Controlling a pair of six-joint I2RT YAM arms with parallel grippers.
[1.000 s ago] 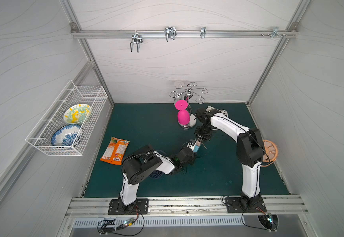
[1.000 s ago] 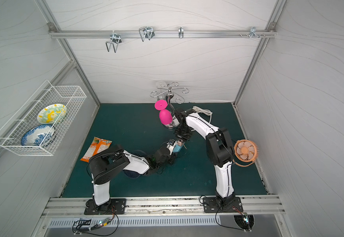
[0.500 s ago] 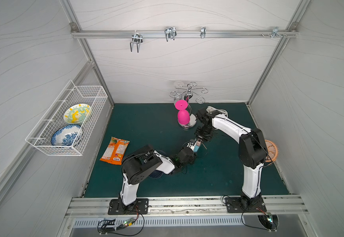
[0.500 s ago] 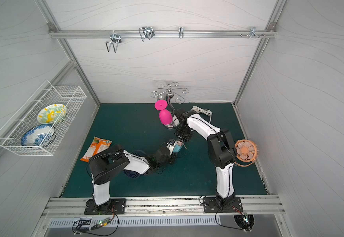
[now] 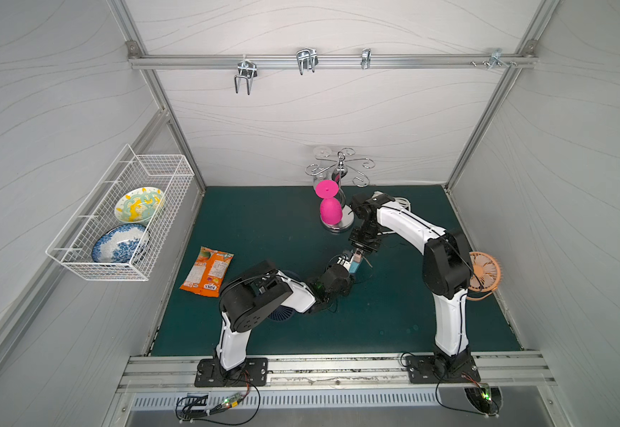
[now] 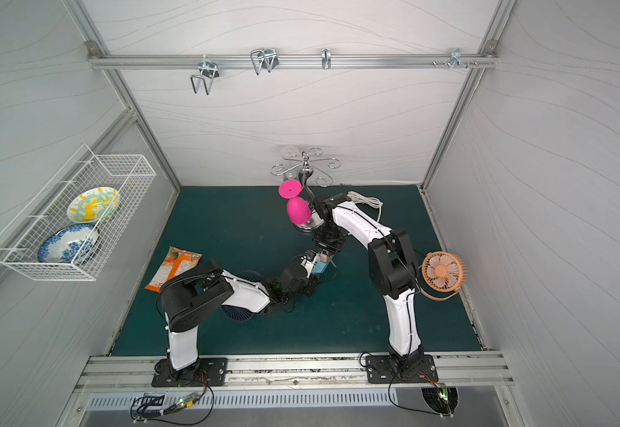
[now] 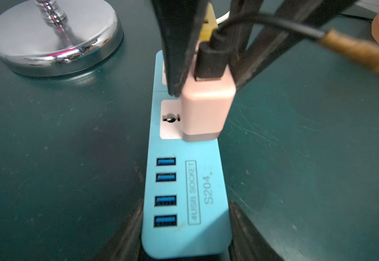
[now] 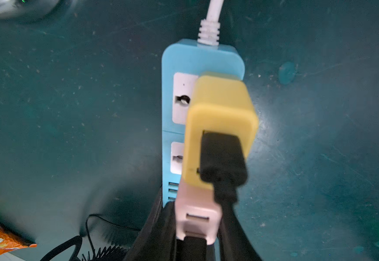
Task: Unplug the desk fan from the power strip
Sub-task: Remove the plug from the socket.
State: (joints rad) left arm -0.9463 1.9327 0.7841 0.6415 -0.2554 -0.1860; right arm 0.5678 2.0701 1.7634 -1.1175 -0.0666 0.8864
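The light-blue power strip (image 7: 184, 180) (image 8: 181, 56) lies mid-mat in both top views (image 5: 355, 265) (image 6: 320, 267). My left gripper (image 7: 185, 214) (image 5: 345, 269) is shut on its end with the small ports. A pink adapter (image 7: 206, 108) (image 8: 195, 210) with a black cable stands on the socket beside those ports, and my right gripper (image 8: 195, 222) (image 7: 205, 90) (image 5: 360, 255) is shut on it from above. A yellow adapter (image 8: 220, 108) fills the other socket. The orange desk fan (image 5: 484, 271) (image 6: 442, 271) stands at the mat's right edge, behind my right arm.
A chrome stand base (image 7: 48, 38) (image 5: 338, 222) with a pink glass (image 5: 330, 210) stands just beyond the strip. The strip's white cord (image 8: 211, 18) runs toward the back wall. A dark-blue fan (image 5: 280, 316) lies under my left arm, a snack bag (image 5: 208, 271) to its left.
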